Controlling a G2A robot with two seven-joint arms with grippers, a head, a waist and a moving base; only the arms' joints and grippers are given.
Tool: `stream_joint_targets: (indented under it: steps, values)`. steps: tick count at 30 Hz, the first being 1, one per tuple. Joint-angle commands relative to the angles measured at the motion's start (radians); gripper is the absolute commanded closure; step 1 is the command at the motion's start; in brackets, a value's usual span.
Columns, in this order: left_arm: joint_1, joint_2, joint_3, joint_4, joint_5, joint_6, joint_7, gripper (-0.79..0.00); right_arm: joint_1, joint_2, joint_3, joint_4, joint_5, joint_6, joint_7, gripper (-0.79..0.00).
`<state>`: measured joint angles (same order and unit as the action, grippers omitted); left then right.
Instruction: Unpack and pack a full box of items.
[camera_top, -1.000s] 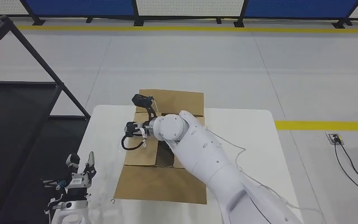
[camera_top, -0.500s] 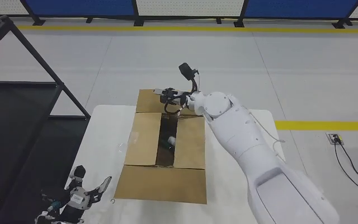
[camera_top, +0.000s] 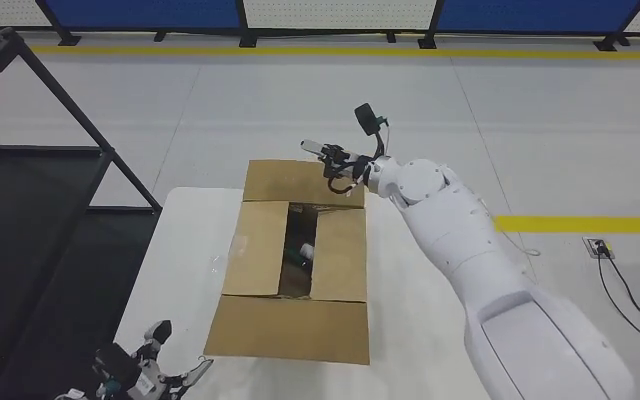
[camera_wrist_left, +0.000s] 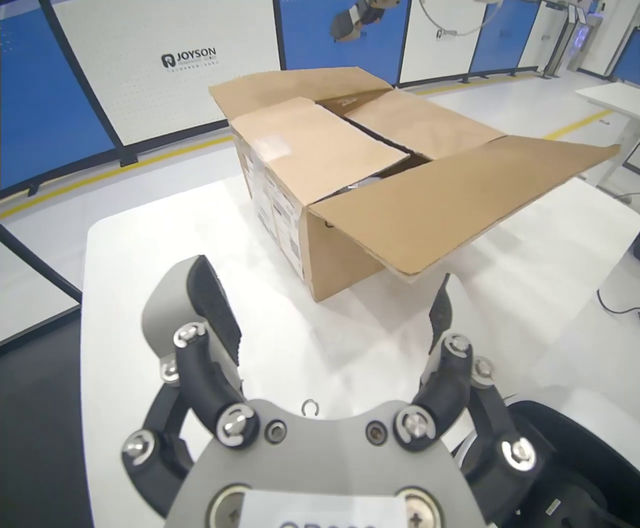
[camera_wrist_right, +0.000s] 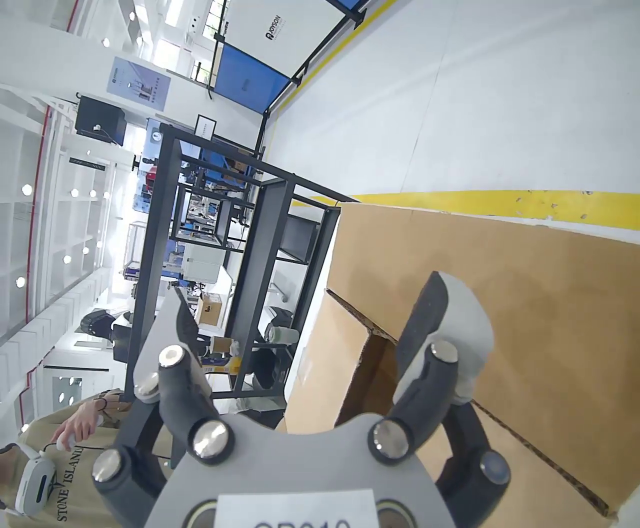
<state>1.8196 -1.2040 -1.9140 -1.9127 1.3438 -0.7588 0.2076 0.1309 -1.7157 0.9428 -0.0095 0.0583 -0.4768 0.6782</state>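
Note:
A brown cardboard box (camera_top: 295, 255) stands on the white table (camera_top: 430, 260), its two outer flaps spread and its two inner flaps partly folded in. Through the dark gap between them I see a few items (camera_top: 303, 252), too hidden to name. My right gripper (camera_top: 320, 152) hangs open and empty above the box's far flap (camera_wrist_right: 500, 280). My left gripper (camera_top: 175, 352) is low at the table's near left corner, open and empty, pointing at the box (camera_wrist_left: 350, 175) from a distance. In the wrist views, the left gripper (camera_wrist_left: 325, 305) and right gripper (camera_wrist_right: 305, 310) hold nothing.
A black metal frame (camera_top: 100, 170) stands off the table's left side. A small metal C-shaped clip (camera_wrist_left: 311, 407) lies on the table near my left gripper. Bare table surface runs left and right of the box.
The right arm swung from over the left inner flap up and away to beyond the box's far edge. The left gripper drew back toward the near table edge.

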Motion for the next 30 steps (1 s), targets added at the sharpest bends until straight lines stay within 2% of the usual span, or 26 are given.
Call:
stream_joint_targets:
  steps: [1, 6, 10, 17, 21, 27, 30]
  values:
    - [-0.006, 0.003, -0.003, 0.001, 0.004, 0.003, -0.012, -0.785, -0.016, 0.011, 0.011, -0.018, 0.018, 0.005, -0.048, -0.785]
    - [-0.026, 0.003, 0.024, -0.003, -0.004, 0.046, -0.014, -0.785, -0.016, 0.061, 0.037, 0.000, 0.054, 0.015, -0.116, -0.785]
    - [-0.055, 0.002, 0.057, -0.003, 0.021, 0.106, -0.011, -0.785, -0.015, 0.097, 0.035, 0.006, 0.039, 0.077, -0.152, -0.785]
    - [-0.103, -0.002, 0.092, -0.011, -0.012, 0.195, 0.008, -0.785, -0.059, 0.137, 0.028, -0.062, -0.005, 0.224, -0.121, -0.785]
    - [-0.150, -0.005, 0.123, -0.010, -0.035, 0.263, 0.000, -0.785, -0.092, 0.153, 0.020, -0.107, -0.040, 0.271, -0.084, -0.785]
    - [-0.234, -0.011, 0.177, 0.009, -0.060, 0.373, -0.036, -0.785, -0.133, 0.165, 0.024, -0.163, -0.051, 0.292, -0.027, -0.785]
    - [-0.271, -0.014, 0.204, 0.024, -0.067, 0.420, -0.052, -0.785, -0.150, 0.168, 0.034, -0.185, -0.035, 0.270, 0.009, -0.785]
